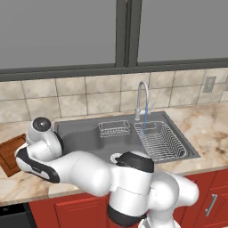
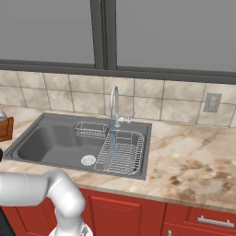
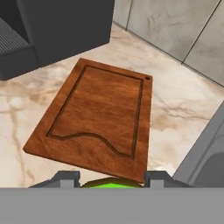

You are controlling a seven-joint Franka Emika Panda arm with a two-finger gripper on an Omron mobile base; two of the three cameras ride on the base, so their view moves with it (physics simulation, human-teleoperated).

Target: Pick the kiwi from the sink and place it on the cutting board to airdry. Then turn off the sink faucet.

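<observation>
The kiwi (image 3: 111,184) shows as a bright green sliver between my two dark fingertips, and my gripper (image 3: 112,179) is shut on it. It hovers just past the near edge of the reddish-brown cutting board (image 3: 98,118), which lies on the marble counter left of the sink (image 1: 84,133). From the left base view the board (image 1: 10,153) peeks out behind my arm. The silver gooseneck faucet (image 1: 141,95) stands behind the basin with a thin blue stream of water running from it. The faucet (image 2: 114,103) and the silver drain (image 2: 88,160) also show from the right side.
A dark grey appliance (image 3: 57,26) stands at the board's far left corner. The sink's rim (image 3: 205,148) is to the board's right. Two wire racks (image 1: 159,140) (image 1: 113,129) sit in the basin. A tiled backsplash with an outlet (image 2: 211,102) lines the wall.
</observation>
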